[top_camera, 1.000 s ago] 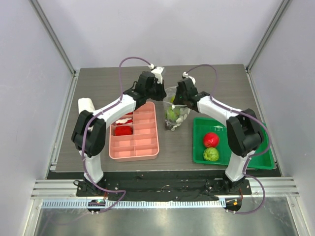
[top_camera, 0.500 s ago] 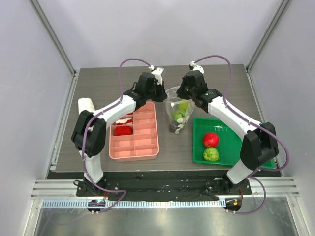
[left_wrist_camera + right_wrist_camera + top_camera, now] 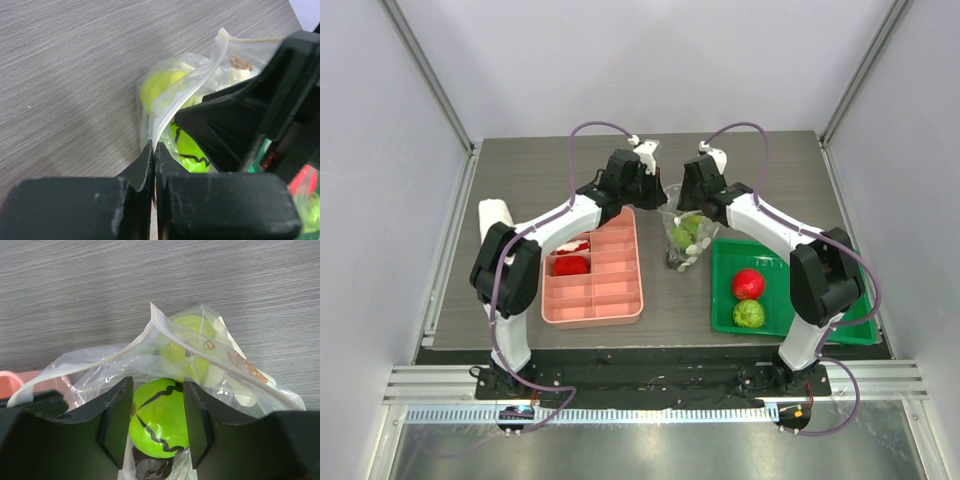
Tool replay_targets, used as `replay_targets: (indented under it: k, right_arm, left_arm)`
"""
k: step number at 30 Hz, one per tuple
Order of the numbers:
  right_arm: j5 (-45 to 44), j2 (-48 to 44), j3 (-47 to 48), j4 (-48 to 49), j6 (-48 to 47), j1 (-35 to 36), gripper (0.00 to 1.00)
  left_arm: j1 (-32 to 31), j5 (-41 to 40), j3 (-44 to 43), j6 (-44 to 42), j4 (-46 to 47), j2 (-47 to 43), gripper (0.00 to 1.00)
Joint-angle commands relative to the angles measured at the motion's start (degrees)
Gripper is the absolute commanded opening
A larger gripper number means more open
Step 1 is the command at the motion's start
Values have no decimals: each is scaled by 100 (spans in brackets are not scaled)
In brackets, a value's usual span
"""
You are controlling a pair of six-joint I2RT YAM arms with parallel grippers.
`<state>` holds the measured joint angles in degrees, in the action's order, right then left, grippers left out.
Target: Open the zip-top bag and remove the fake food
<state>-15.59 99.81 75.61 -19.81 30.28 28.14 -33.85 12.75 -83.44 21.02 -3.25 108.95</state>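
The zip-top bag (image 3: 682,240), clear with white dots, hangs open over the table between my grippers. My left gripper (image 3: 154,145) is shut on the bag's rim (image 3: 165,95) and holds that side up. My right gripper (image 3: 157,381) reaches down into the mouth of the bag (image 3: 150,335). Its fingers (image 3: 117,410) are open above the green ball (image 3: 159,417) inside. In the top view the left gripper (image 3: 647,186) and the right gripper (image 3: 694,204) stand close together above the bag. A red apple (image 3: 749,283) and a bumpy green fruit (image 3: 749,313) lie in the green tray (image 3: 820,325).
A pink divided tray (image 3: 610,295) with red pieces (image 3: 571,265) sits just left of the bag, under my left arm. A white roll (image 3: 496,212) lies at the table's left edge. The green tray is to the right of the bag.
My right gripper has risen a little and is opening above the ball. The left gripper kept its hold; the bag shifted slightly.
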Motion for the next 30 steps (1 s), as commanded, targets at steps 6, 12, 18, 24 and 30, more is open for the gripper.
replay_targets:
  k: [6,12,18,24,30]
  right_arm:
    - [-708,513,314,-84,-224,42,55]
    - [-1156,689,51,618,-681,42,55]
    - [-1402,820,-381,1866,-1270,34,58]
    - [-1455,1216,-135,1876,-1533,33,56]
    - [-1420,839,-169,1955,-1710,42,21]
  left_arm:
    - [-26,69,-269,-10,140,21,0]
    - [-26,104,-278,-1,201,91,0]
    - [-34,148,-348,17,210,215,0]
    - [-34,122,-340,-45,184,232,0]
    - [-34,61,-331,-63,175,232,0]
